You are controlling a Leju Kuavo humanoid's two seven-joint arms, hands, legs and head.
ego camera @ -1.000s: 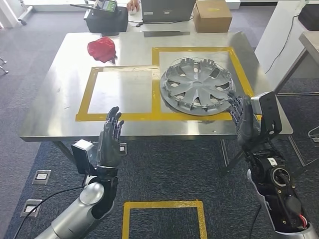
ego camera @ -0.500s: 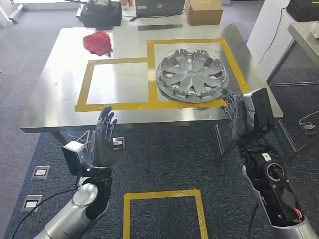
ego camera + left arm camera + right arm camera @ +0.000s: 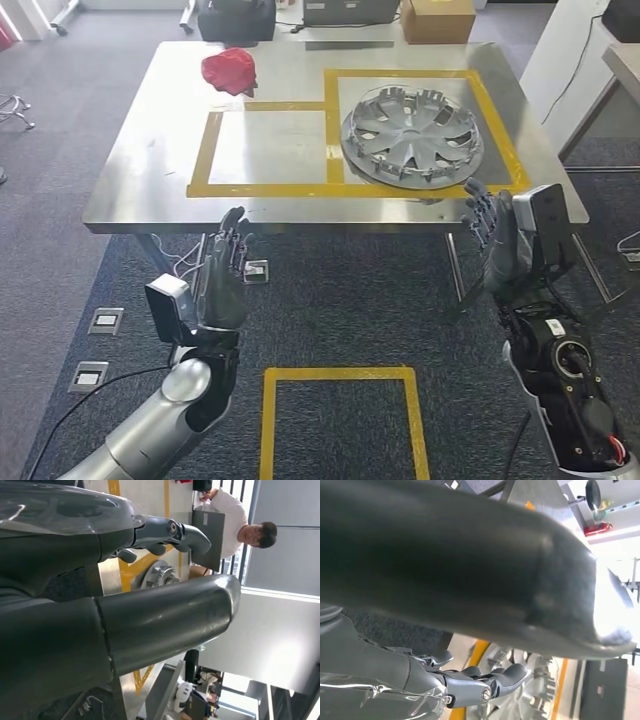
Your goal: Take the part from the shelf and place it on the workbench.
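- Hubcap (image 3: 411, 135): flat on the worktop (image 3: 151, 160), inside the right yellow-taped square.
- Left hand (image 3: 223, 280): fingers spread, empty, off the worktop.
- Right hand (image 3: 494, 240): fingers spread, empty, near the hubcap.

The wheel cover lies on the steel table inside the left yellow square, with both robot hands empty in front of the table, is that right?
Not quite. The head view shows the wheel cover in the right yellow square; the left square is bare. Both the left hand and right hand are indeed empty.
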